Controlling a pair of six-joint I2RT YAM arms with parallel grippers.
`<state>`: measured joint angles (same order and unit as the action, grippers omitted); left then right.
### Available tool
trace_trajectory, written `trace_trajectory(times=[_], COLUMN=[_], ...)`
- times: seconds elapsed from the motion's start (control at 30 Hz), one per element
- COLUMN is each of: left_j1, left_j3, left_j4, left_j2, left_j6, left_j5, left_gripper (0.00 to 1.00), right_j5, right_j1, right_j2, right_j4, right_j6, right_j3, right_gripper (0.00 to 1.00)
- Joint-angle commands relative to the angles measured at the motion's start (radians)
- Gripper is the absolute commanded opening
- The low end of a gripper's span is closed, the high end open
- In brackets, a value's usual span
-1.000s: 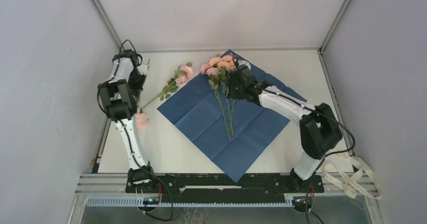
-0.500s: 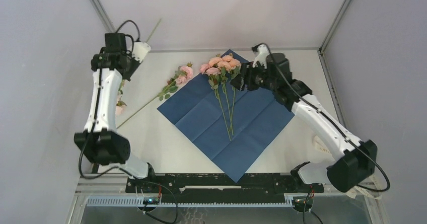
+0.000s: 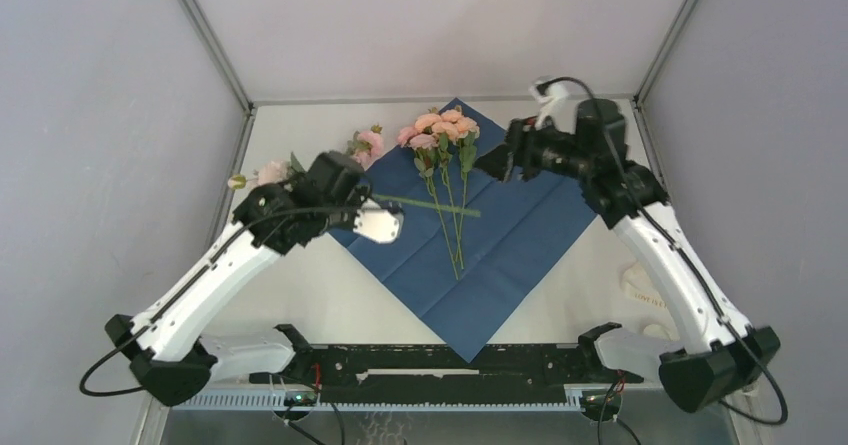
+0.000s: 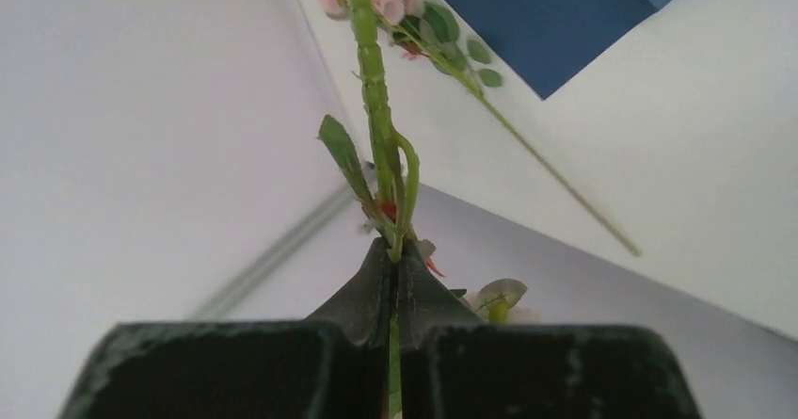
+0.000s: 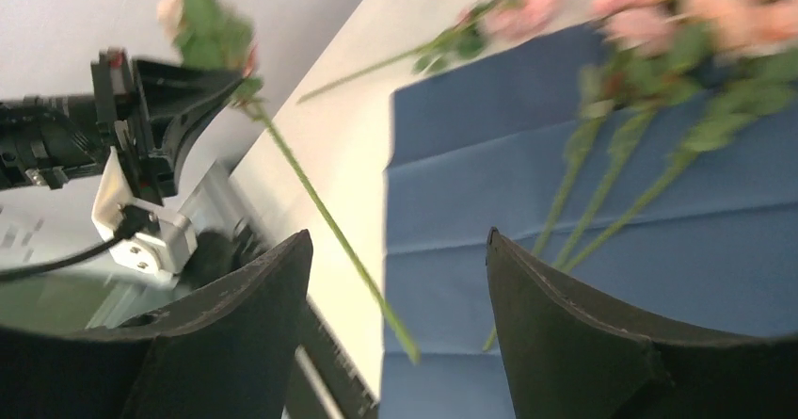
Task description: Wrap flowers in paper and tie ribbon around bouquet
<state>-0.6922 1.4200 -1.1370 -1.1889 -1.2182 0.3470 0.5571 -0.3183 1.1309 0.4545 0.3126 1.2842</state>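
Stage: early; I judge flower gathering under way. Dark navy creased paper sheet [image 3: 500, 250] lies flat, unfolded, on white surface [image 3: 330, 305]. Three pale pink artificial roses [image 3: 440, 125] rest on it, blooms at far corner. Fourth pink rose [image 3: 362, 147] lies off paper, beside its left edge.

Left to do: wrapping, tying. Cream-white ribbon [image 3: 638, 287] sits at right, partly hidden.

Left arm raised high toward paper's left corner, left fingers [image 4: 367, 297] pinching single green-stemmed rose [image 3: 425, 204] near bloom. Right arm raised, right fingers [image 5: 235, 315] spread, empty.
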Motion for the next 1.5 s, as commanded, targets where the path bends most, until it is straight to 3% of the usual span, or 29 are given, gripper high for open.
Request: trace_trajectory(times=[0.0, 0.17, 0.4, 0.43, 0.47, 0.57, 0.6, 0.63, 0.67, 0.73, 0.77, 0.8, 0.93, 1.0, 1.03, 1.17, 1.23, 1.3, 1.33, 1.4, 1.47], left_j1=[-0.185, -0.301, -0.316, -0.316, -0.316, -0.316, -0.316, -0.317, -0.316, -0.307, -0.288, -0.258, 0.013, 0.154, 0.217, 0.405, 0.476, 0.539, 0.565, 0.594, 0.603], left_j3=[-0.09, -0.194, -0.235, -0.237, -0.237, -0.236, -0.238, -0.241, -0.242, -0.207, -0.157, -0.093, 0.148, 0.182, 0.176, 0.042, 0.04, 0.12, 0.171, 0.266, 0.323], left_j4=[0.043, 0.199, 0.267, 0.277, 0.283, 0.287, 0.293, 0.308, 0.329, 0.325, 0.275, 0.211, -0.032, -0.067, -0.07, 0.092, 0.157, 0.161, 0.155, 0.155, 0.157], left_j2=[0.146, 0.211, 0.215, 0.217, 0.219, 0.22, 0.217, 0.209, 0.197, 0.158, 0.128, 0.091, -0.081, -0.143, -0.171, -0.302, -0.405, -0.525, -0.587, -0.707, -0.802], left_j6=[-0.225, -0.348, -0.369, -0.368, -0.365, -0.341, -0.325, -0.288, -0.249, -0.12, -0.046, 0.041, 0.3, 0.361, 0.375, 0.403, 0.429, 0.47, 0.488, 0.52, 0.529], left_j5=[0.162, 0.202, 0.205, 0.202, 0.198, 0.199, 0.211, 0.234, 0.263, 0.321, 0.323, 0.305, 0.166, 0.106, 0.081, 0.045, 0.014, -0.053, -0.084, -0.127, -0.144], left_gripper=[0.0, 0.0, 0.0, 0.0, 0.0, 0.0, 0.0, 0.04, 0.23, 0.8, 0.96, 0.99, 1.0, 1.0, 0.99, 0.75, 0.73, 0.73, 0.73, 0.74, 0.77], right_j5=[0.105, 0.191, 0.207, 0.196, 0.177, 0.103, 0.075, 0.045, 0.01, -0.089, -0.146, -0.189, -0.389, -0.486, -0.533, -0.662, -0.671, -0.68, -0.686, -0.685, -0.669], right_j1=[-0.185, -0.387, -0.53, -0.537, -0.538, -0.517, -0.503, -0.485, -0.463, -0.414, -0.389, -0.37, -0.333, -0.321, -0.314, -0.269, -0.25, -0.242, -0.241, -0.24, -0.237], right_j2=[0.104, 0.22, 0.35, 0.361, 0.37, 0.375, 0.368, 0.36, 0.347, 0.322, 0.311, 0.304, 0.325, 0.363, 0.388, 0.542, 0.606, 0.637, 0.647, 0.653, 0.648], right_j4=[0.045, -0.031, -0.1, -0.097, -0.091, -0.074, -0.079, -0.092, -0.112, -0.161, -0.189, -0.228, -0.356, -0.398, -0.424, -0.497, -0.466, -0.459, -0.426, -0.404, -0.379], right_j6=[-0.046, -0.051, -0.026, -0.025, -0.021, 0.011, 0.033, 0.077, 0.117, 0.206, 0.252, 0.292, 0.369, 0.378, 0.377, 0.383, 0.405, 0.412, 0.41, 0.387, 0.358], right_j3=[0.062, 0.067, 0.066, 0.066, 0.066, 0.063, 0.055, 0.038, 0.016, -0.044, -0.079, -0.114, -0.193, -0.198, -0.199, -0.176, -0.152, -0.151, -0.15, -0.151, -0.151], right_gripper=[0.77, 0.77, 0.73, 0.67, 0.53, 0.02, 0.0, 0.0, 0.0, 0.0, 0.0, 0.0, 0.0, 0.0, 0.0, 0.0, 0.01, 0.28, 0.37, 0.47, 0.5])
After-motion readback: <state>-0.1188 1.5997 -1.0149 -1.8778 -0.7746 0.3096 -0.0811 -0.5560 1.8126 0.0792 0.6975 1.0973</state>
